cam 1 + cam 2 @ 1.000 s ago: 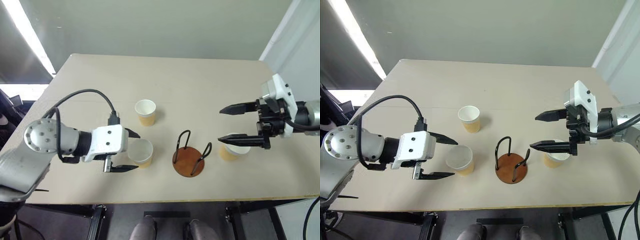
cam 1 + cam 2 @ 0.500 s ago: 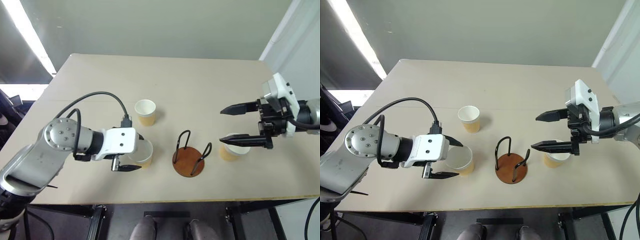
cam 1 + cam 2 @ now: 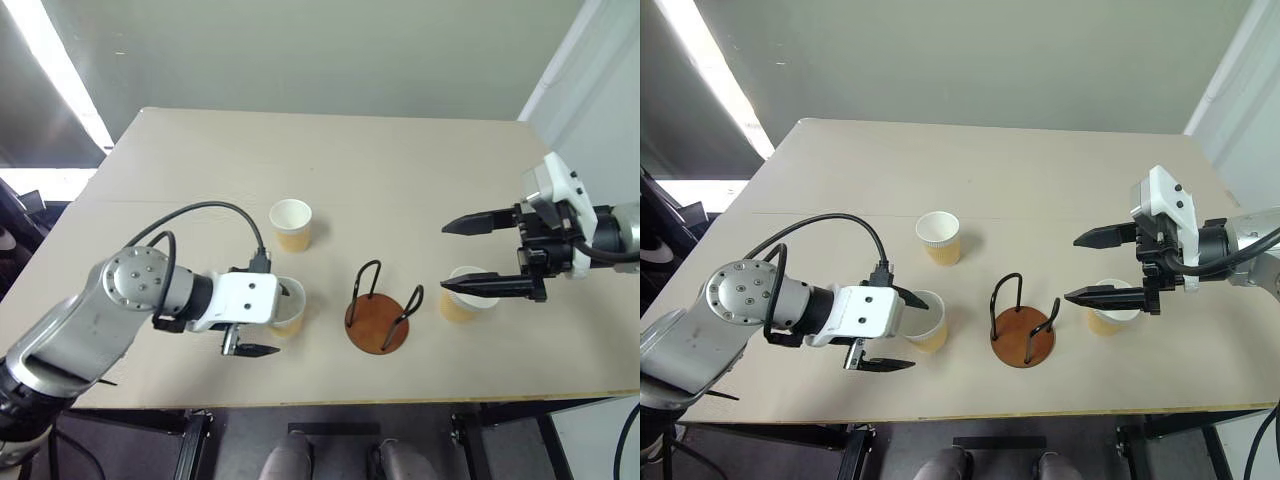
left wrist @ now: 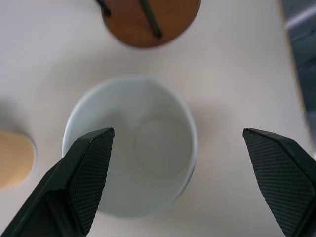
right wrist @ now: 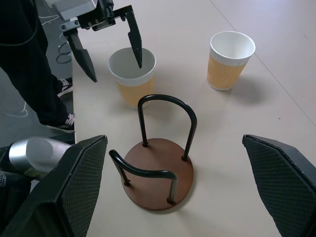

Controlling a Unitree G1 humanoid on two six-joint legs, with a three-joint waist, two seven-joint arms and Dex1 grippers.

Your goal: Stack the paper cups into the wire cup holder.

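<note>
Your left gripper (image 3: 898, 328) stood spread wide, one finger over the nearest paper cup's open mouth and the other outside it, with neither finger seen pressing its wall. The wire cup holder (image 3: 1024, 322) stood empty just beyond that cup, away from the arm. A second cup (image 3: 939, 237) stood upright further off across the table (image 3: 970, 170). Your right gripper (image 3: 1110, 266) was likewise spread, hovering above the third cup (image 3: 1113, 309) on the holder's far side.

Probable faults: closing off-centre would tip or push the cup; excess squeeze would crush the thin wall; a tilted carry would catch the wire loops.

No brand, label or writing was legible.
</note>
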